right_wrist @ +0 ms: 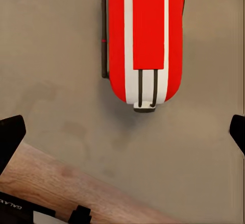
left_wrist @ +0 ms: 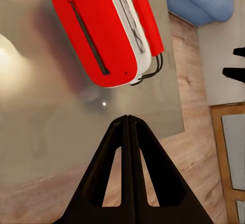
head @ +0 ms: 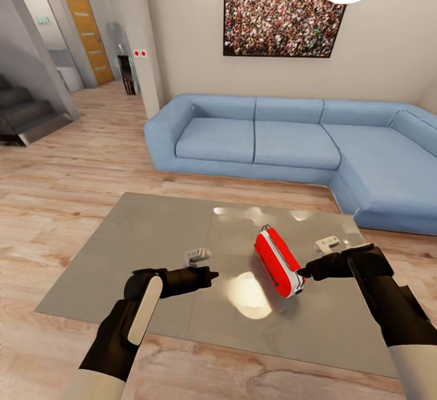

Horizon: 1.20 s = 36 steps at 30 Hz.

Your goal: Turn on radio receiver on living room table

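Head view: the radio receiver (head: 278, 263) stands on edge on the table (head: 152, 236), right of centre, in front of the blue sofa (head: 291, 139). The right gripper (head: 301, 274) has its tip at the receiver's near end; contact cannot be confirmed. The left gripper (head: 212, 275) hovers well apart from it, to the left.

Left wrist view: the left gripper's (left_wrist: 128, 119) fingers are pressed together. The receiver (left_wrist: 97, 30) lies ahead, clear of them.

Right wrist view: the finger (right_wrist: 11, 132) tips of the right gripper stand wide apart, with the receiver's (right_wrist: 145, 35) rounded end between and beyond them.

Assessment: the receiver appears a rigid, light, smooth shell, liable to tip or slide on the glossy top. Steadying across the narrow trimmed edges seems advisable.
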### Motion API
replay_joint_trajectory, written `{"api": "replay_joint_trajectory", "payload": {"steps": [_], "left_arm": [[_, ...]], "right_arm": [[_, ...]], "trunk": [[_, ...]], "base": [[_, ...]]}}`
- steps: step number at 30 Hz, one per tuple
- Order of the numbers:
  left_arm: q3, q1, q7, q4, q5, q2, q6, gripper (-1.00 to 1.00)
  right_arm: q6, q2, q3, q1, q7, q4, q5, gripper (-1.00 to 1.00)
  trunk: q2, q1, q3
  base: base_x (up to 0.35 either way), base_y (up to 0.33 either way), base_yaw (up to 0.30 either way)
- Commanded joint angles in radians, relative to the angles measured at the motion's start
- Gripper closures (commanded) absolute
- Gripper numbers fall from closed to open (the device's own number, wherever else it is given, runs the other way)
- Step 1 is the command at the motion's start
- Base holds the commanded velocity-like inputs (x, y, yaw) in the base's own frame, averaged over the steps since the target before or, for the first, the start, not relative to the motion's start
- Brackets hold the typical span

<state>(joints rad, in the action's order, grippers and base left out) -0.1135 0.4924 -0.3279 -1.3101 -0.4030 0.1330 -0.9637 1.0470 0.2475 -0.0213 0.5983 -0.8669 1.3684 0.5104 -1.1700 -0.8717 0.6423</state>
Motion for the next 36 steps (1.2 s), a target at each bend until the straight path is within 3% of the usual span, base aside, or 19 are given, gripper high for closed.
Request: {"api": "replay_joint_trajectory", "payload": {"steps": [1,23,30,32,33,36], "left_arm": [[0.0,0.0,0.0,0.0,0.001,0.0,0.0,1.0],[0.0,0.0,0.0,0.008,0.004,-0.007,-0.005,1.0],[-0.001,-0.001,-0.001,0.013,-0.007,-0.047,-0.005,1.0],[0.0,-0.002,-0.002,0.021,-0.009,-0.059,-0.005,1.0],[0.0,-0.003,-0.003,0.038,-0.01,-0.083,-0.002,1.0],[0.0,-0.009,-0.005,0.046,-0.012,-0.123,0.001,1.0]], "right_arm": [[0.0,0.002,0.0,-0.001,0.0,0.0,-0.001,-1.0],[0.0,0.024,-0.006,-0.027,0.0,-0.004,-0.006,-1.0],[0.0,0.034,-0.008,-0.031,0.001,-0.017,-0.008,-1.0],[0.0,0.041,-0.029,-0.044,0.002,-0.017,-0.008,-1.0],[0.0,0.05,-0.097,-0.067,0.002,-0.017,-0.006,-1.0],[0.0,0.053,-0.151,-0.088,0.001,-0.017,-0.004,-1.0]], "trunk": [[0.0,0.0,-0.002],[0.0,0.0,-0.035],[0.0,0.0,-0.038],[0.0,0.0,-0.04],[0.0,0.0,-0.042],[0.0,0.0,-0.046]], "base": [[0.0,0.0,0.08],[0.0,0.0,0.04],[0.0,0.0,-0.002],[0.0,0.0,-0.036],[0.0,0.0,-0.052],[0.0,0.0,-0.026]]}}
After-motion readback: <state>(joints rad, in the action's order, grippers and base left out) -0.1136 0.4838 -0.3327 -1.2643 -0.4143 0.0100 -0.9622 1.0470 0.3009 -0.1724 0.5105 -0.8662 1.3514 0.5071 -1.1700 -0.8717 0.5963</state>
